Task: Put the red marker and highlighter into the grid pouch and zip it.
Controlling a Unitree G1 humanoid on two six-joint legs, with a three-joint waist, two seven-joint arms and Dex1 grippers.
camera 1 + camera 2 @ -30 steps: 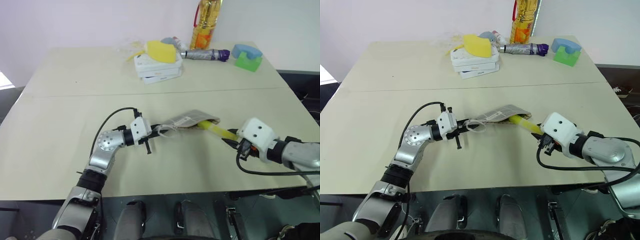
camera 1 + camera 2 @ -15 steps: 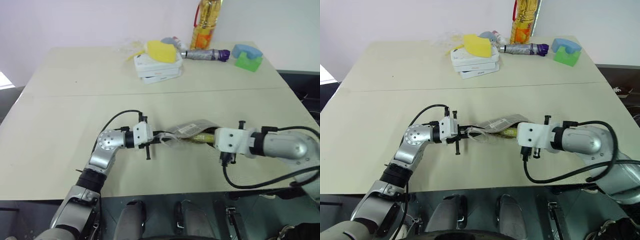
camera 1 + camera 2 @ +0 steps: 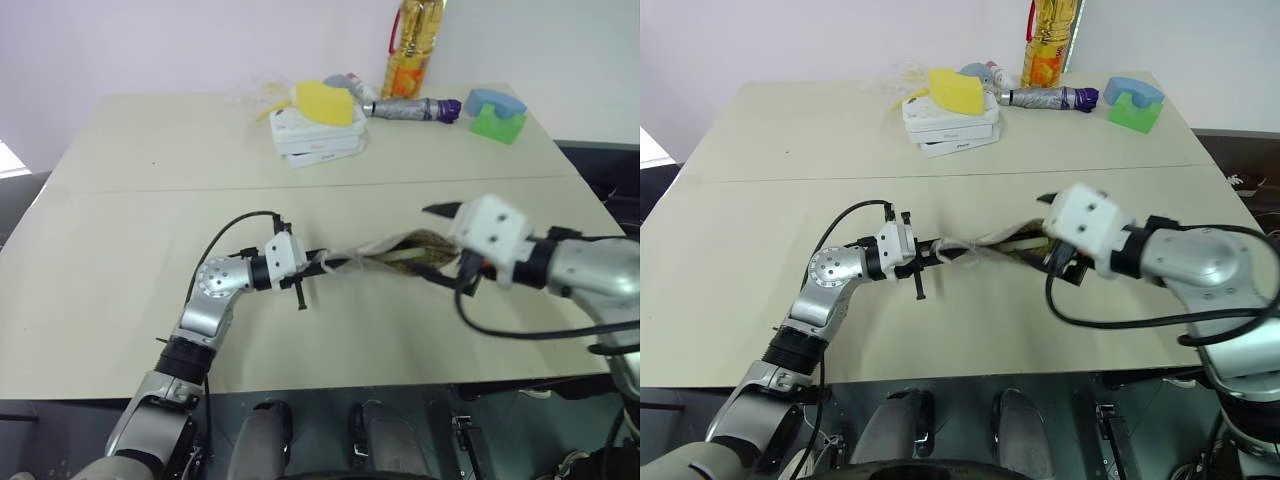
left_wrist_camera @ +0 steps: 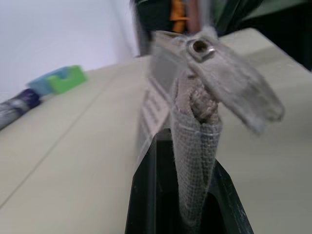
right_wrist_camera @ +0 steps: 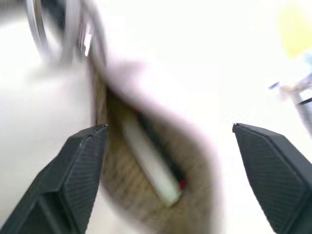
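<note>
Left gripper (image 3: pixel 318 266): your left jaws were clenched on the near-left end of the grid pouch (image 3: pixel 400 248), pinching its fabric beside the looped zip pull (image 4: pixel 229 83).
Right gripper (image 5: pixel 168 146): your right jaws stood released and wide, empty, just beside the pouch's gaping right mouth.
Grid pouch: it hung stretched between your two grippers, lifted off the table (image 3: pixel 120 260), near the middle.
Highlighter (image 5: pixel 148 163): you could see it as a pale blurred stick lying inside the open pouch.
Red marker (image 5: pixel 181 184): a small red tip showed beside the highlighter in the pouch; the rest was too dark to tell.
Far edge: white boxes (image 3: pixel 318 138) under a yellow lump (image 3: pixel 324 100), a folded umbrella (image 3: pixel 412 108), a green and blue block (image 3: pixel 495 115), a yellow bottle (image 3: pixel 410 45).
</note>
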